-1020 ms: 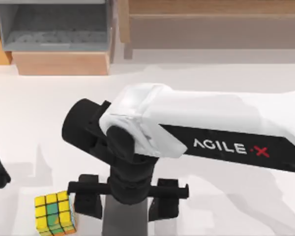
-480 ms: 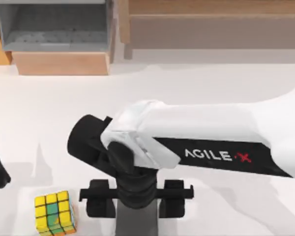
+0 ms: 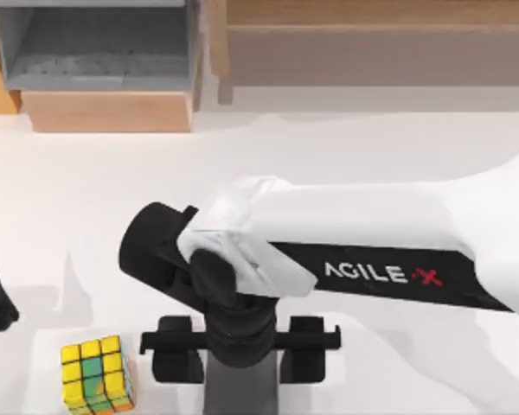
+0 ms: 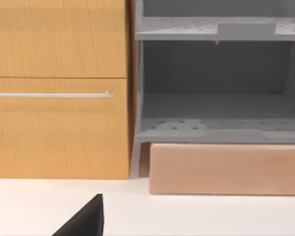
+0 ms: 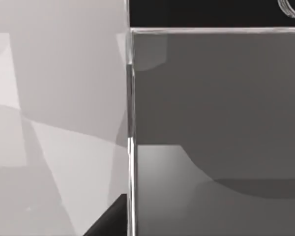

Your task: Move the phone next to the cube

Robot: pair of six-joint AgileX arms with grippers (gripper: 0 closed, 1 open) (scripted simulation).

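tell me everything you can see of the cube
The cube is a small 3x3 puzzle cube resting flat on the white table, near the top view's lower left corner. Its top face is mostly yellow squares with green-teal ones down the middle; a light blue side and a bit of orange show at its edges. Nothing touches it. The right pincer stands just to its right, apart from it.

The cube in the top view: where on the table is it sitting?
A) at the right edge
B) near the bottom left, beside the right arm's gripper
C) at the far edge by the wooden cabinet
B: the cube sits at the bottom left, just left of the right gripper.
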